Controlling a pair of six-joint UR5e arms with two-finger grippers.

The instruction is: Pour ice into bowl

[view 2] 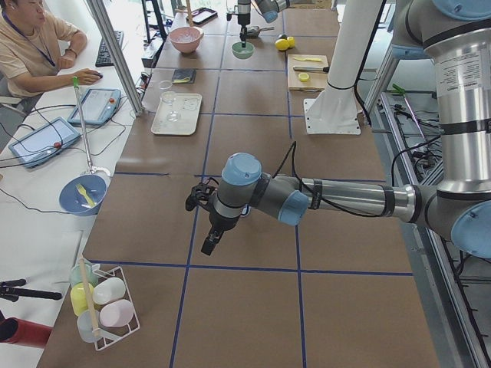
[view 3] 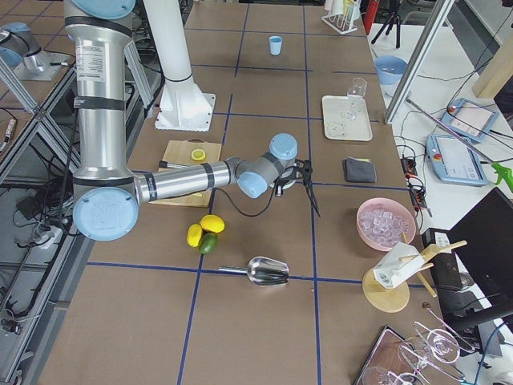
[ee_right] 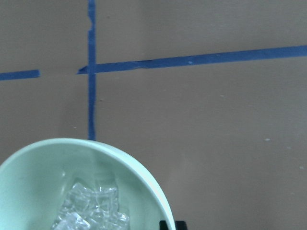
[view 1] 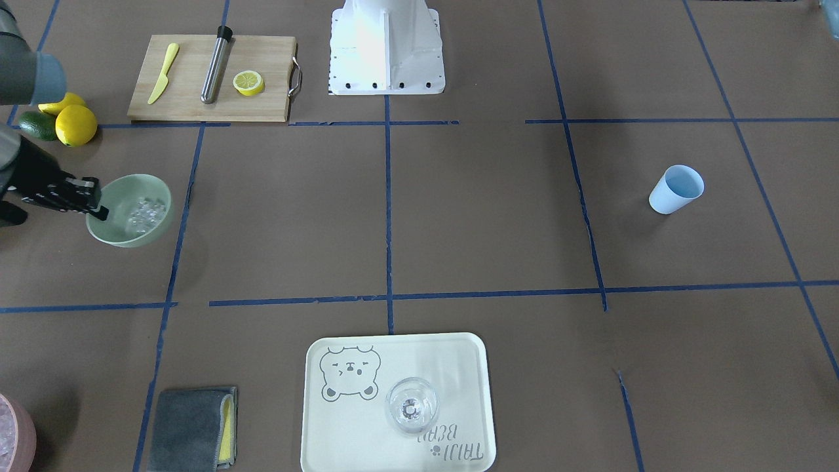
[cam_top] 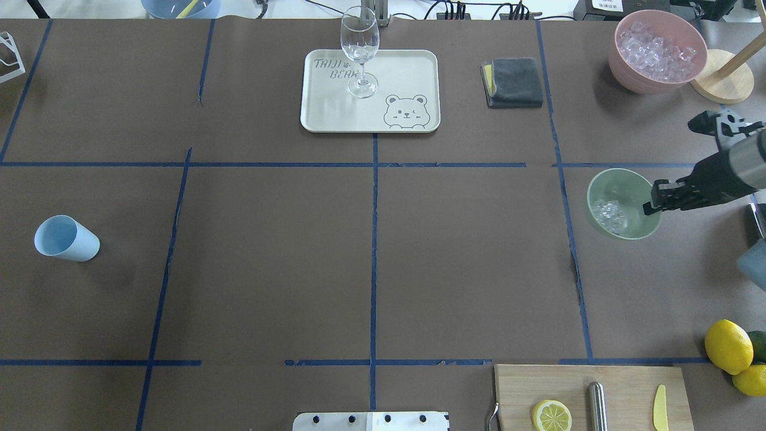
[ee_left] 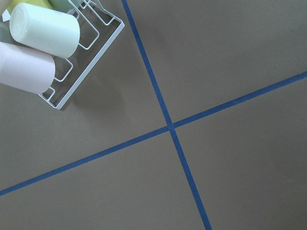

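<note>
The mint-green bowl (view 1: 162, 196) is at the table's right side in the overhead view (cam_top: 628, 179), and it looks tilted. A small heap of clear ice (view 1: 144, 214) lies inside it, also seen in the overhead view (cam_top: 609, 212) and the right wrist view (ee_right: 91, 211). My right gripper (cam_top: 651, 205) is shut on the bowl's rim (ee_right: 144, 177). The light blue cup (cam_top: 64, 238) stands empty at the far left. My left gripper (view 2: 207, 242) hangs over bare table near the cup; I cannot tell whether it is open or shut.
A pink container of ice (cam_top: 655, 51) stands behind the bowl. A tray (cam_top: 335, 114) carries a wine glass (cam_top: 360, 51), with a grey cloth (cam_top: 513, 82) beside it. A cutting board (cam_top: 622, 383), lemons (cam_top: 727, 346) and a wire cup rack (ee_left: 72, 72) lie around the edges.
</note>
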